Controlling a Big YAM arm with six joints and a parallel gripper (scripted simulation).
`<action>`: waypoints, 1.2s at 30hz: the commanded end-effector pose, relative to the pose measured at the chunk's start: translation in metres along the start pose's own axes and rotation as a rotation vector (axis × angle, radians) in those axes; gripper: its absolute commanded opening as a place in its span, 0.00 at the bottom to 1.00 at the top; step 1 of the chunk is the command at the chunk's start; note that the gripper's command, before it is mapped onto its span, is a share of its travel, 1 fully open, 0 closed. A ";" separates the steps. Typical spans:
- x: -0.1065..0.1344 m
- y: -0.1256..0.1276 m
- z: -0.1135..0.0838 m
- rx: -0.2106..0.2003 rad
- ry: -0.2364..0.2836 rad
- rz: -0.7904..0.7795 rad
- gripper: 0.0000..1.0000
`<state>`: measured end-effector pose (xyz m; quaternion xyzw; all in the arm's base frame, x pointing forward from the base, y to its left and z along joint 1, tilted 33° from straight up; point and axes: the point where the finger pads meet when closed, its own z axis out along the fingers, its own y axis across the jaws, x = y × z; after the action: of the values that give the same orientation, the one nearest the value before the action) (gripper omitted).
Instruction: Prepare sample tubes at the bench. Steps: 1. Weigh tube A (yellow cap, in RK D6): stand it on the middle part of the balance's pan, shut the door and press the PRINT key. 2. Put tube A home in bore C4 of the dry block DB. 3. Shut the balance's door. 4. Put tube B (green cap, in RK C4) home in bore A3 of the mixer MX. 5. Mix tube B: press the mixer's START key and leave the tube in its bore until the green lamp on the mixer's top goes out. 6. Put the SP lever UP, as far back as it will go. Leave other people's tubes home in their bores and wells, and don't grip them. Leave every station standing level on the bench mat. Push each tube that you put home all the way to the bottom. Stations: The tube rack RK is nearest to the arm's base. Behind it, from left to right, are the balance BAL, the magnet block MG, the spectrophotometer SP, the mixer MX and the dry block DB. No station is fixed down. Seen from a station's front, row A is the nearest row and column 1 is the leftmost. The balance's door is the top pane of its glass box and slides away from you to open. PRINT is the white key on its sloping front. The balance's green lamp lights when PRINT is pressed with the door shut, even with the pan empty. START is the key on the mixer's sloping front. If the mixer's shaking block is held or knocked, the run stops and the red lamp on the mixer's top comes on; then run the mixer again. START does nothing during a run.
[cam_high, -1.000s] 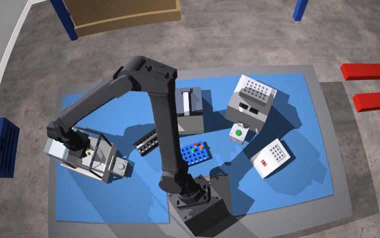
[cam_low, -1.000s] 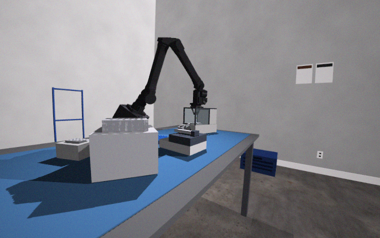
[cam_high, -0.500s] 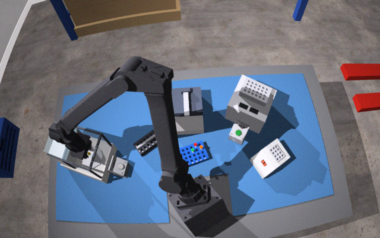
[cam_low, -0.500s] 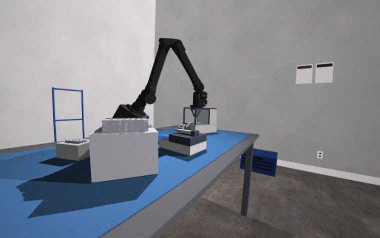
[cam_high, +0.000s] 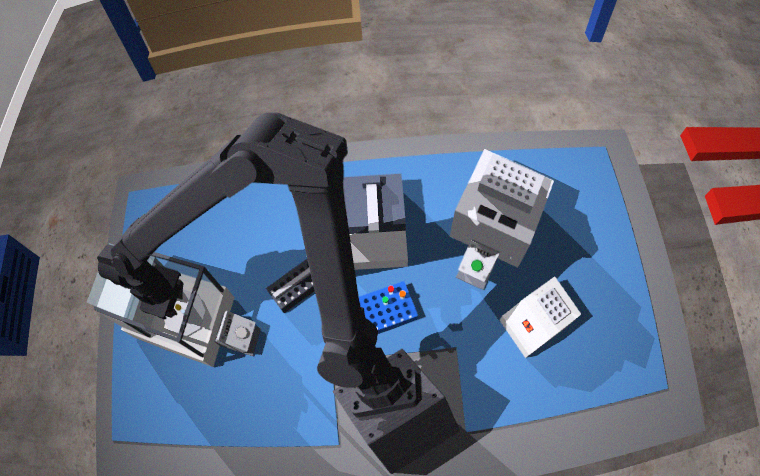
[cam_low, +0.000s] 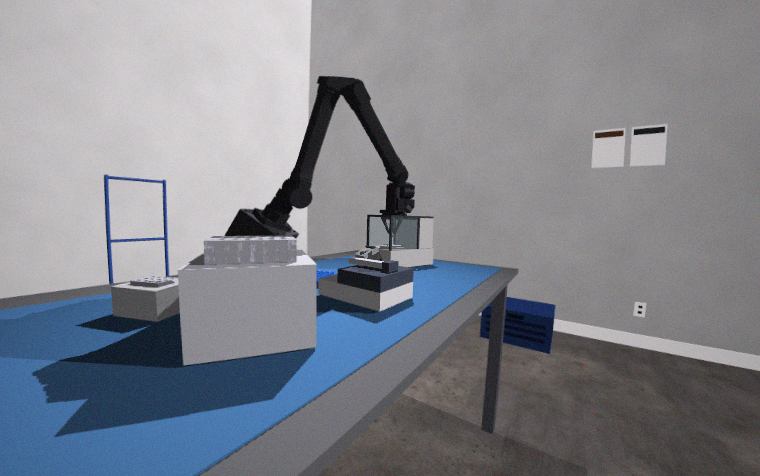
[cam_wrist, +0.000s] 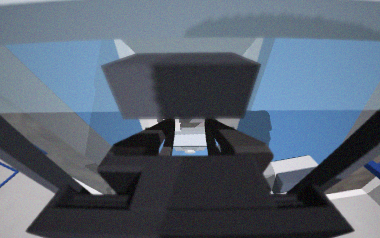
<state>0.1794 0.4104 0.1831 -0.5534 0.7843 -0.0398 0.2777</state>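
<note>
My top view looks steeply down from high up, whole mat (cam_high: 224, 403) in frame, base at 5 o'clock. My exterior view sits low and close off the mixer (cam_high: 499, 207) (cam_low: 246, 313), facing the balance (cam_high: 215, 342) (cam_low: 412, 257) at 1 o'clock. Both share arm and stations. Wrist view: very close, along my gripper (cam_high: 174, 313) (cam_low: 390, 246) (cam_wrist: 189, 119).

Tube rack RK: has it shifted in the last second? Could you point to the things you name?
No. In the top view, the tube rack RK (cam_high: 415, 313) (cam_low: 325, 274) lies in the same place as before, measured against the arm's base (cam_high: 417, 442) (cam_low: 241, 225).
</note>
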 end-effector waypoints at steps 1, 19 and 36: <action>-0.013 -0.003 -0.008 -0.001 -0.035 0.005 0.36; -0.013 -0.003 -0.008 -0.001 -0.035 0.005 0.36; -0.006 -0.004 0.012 0.003 -0.010 -0.002 0.36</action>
<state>0.1818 0.4131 0.1794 -0.5546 0.7827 -0.0381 0.2798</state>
